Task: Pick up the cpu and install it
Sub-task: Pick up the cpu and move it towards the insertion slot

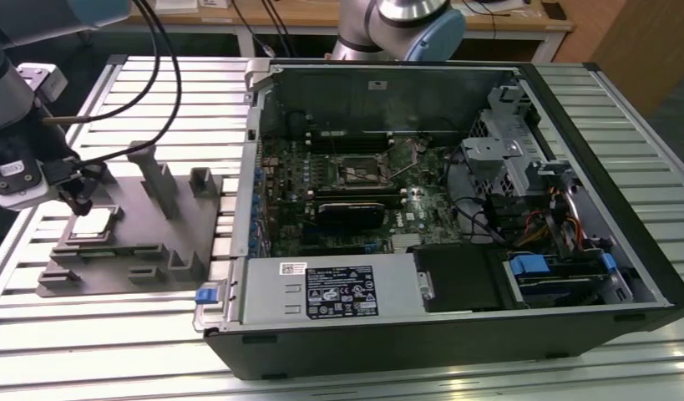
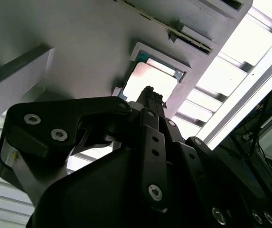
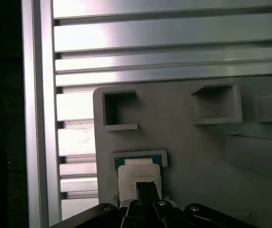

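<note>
Fingers [image 1: 80, 202] pinched together, gripping nothing, poised over the cpu [image 1: 93, 224]. It lies flat in its pocket of the grey tray [image 1: 121, 180] on the tabletop [image 1: 119, 334], straight below the tips, square, no long axis.

Bright overhead light: glare blows out the cpu [image 2: 151, 86] top and slatted counter [image 3: 173, 33], while the computer case [image 1: 375, 98] interior sits shadowed.
</note>
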Tool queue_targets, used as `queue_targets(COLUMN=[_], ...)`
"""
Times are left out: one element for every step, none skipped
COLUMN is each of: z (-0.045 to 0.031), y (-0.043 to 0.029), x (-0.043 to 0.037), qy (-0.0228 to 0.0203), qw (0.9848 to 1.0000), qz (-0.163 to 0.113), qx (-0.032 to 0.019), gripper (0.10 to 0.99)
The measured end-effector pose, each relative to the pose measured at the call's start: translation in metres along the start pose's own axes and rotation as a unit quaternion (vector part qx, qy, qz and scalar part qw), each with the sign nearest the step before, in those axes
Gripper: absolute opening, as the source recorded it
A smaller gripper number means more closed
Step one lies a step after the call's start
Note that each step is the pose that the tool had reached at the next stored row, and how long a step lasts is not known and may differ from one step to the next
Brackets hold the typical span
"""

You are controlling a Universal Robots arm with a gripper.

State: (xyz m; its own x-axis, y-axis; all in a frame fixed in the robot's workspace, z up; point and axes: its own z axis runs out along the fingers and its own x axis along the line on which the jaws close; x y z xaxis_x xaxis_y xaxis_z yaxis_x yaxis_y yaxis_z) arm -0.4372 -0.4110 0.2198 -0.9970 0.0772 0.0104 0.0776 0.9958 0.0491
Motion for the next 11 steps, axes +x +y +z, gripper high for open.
queue_targets(z=[0.0020,0.0037,0.0055,0.0073,0.0091,0.0109,0.0123,0.0135,0.0145,0.0152,0.0161], y=[-0.0001,-0.0003,-0.0004,-0.0005,-0.0006,-0.0006,-0.0005,-0.0004,-0.0003,-0.0003,-0.0003], x=[0.0001,0.0002,0.0003,0.0005,0.0005,0.0005,0.0005,0.0006,0.0008,0.0010,0.0014], qy=[0.0000,0.0000,0.0001,0.0001,0.0001,0.0000,0.0000,0.0001,0.0001,0.0001,0.0001], qw=[1.0000,1.0000,1.0000,1.0000,1.0000,1.0000,1.0000,1.0000,1.0000,1.0000,1.0000], qz=[0.000,0.000,0.000,0.000,0.000,0.000,0.000,0.000,0.000,0.000,0.000], qx=[-0.0002,-0.0003,-0.0003,-0.0004,-0.0004,-0.0004,-0.0004,-0.0004,-0.0004,-0.0003,-0.0004], gripper=[0.106,0.106,0.106,0.106,0.106,0.106,0.106,0.106,0.106,0.106,0.106])
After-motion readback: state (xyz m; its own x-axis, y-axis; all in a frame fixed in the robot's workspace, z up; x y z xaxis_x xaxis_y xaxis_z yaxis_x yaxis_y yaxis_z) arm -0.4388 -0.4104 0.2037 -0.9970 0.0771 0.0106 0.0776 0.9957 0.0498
